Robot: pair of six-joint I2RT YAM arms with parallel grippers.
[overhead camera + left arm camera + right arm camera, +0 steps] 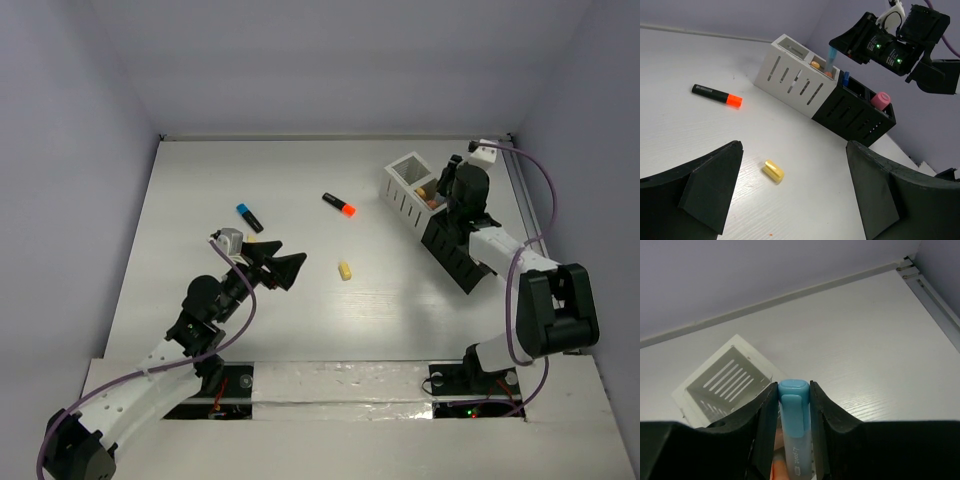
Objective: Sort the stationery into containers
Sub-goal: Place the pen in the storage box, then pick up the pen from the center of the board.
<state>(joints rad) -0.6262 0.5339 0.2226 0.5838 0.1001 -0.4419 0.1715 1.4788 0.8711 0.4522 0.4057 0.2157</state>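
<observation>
Overhead view of a white counter (200, 190). Nearest, at the lower left of the frame, the left arm (190, 330) reaches up and to the right. Its left claw (278, 262) stands wide open, holding nothing, a little left of centre. Just right of it a short yellow piece (345, 270) lies alone on the counter (in the left wrist view it sits low in the frame between the two spread black fingers (700, 185)).

Farther up, left of centre, a black marker with a blue cap (249, 216) lies flat. Up and right of it, near the middle, lies a black marker with an orange cap (340, 204). The two are well apart.

On the right side a row of joined slatted boxes runs diagonally. The black boxes (455, 255) are at the lower end and the two white boxes (405, 180) at the upper end. A pink cylinder (880, 100) stands in one black box. Peach pieces (815, 64) show in the white box next to the black ones. The farthest white box looks bare inside.

The right arm (545, 300) rises from the lower right and bends over the row. Its right claw (793, 386) is clamped on a pale blue marker (831, 56), held upright with the cap up. The marker's lower end is at the mouth of the white box with the peach pieces. I cannot tell whether it touches anything inside.
</observation>
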